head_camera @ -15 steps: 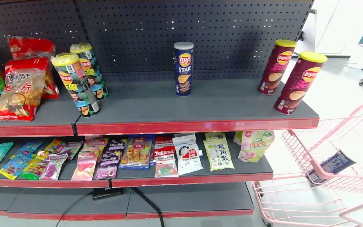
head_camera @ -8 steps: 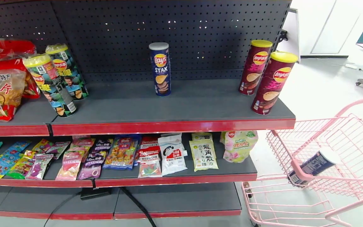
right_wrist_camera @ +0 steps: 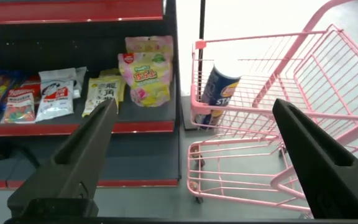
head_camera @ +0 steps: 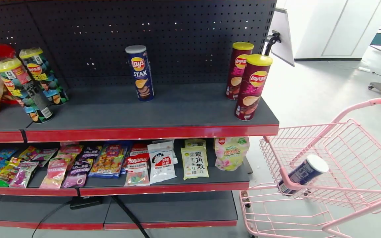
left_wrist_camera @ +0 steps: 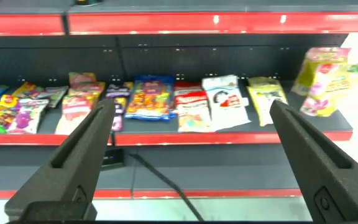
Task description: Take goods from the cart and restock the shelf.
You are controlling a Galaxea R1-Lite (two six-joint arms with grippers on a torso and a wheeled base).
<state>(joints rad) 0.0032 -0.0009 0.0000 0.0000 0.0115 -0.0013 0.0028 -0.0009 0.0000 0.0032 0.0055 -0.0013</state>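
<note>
A dark blue chip can (head_camera: 303,173) with a white lid lies on its side in the pink wire cart (head_camera: 362,106), to the right of the shelf. The right wrist view has the same can (right_wrist_camera: 219,90) leaning inside the cart (right_wrist_camera: 260,37). On the upper shelf (head_camera: 150,132) stands a matching blue can (head_camera: 140,73) alone in the middle. My right gripper (right_wrist_camera: 192,102) is open, low and some way back from the cart. My left gripper (left_wrist_camera: 191,104) is open too and faces the lower shelf's snack bags (left_wrist_camera: 154,102). Neither holds anything.
Two maroon cans (head_camera: 253,87) with yellow lids stand at the upper shelf's right end, and two green-patterned cans (head_camera: 21,89) at its left. Snack bags (head_camera: 111,162) cover the lower shelf. A black cable (head_camera: 129,215) runs across the bottom shelf. Open floor lies behind the cart.
I have moved to the right, so the shelf has slid left in the picture and more of the cart shows. The goods themselves have not moved.
</note>
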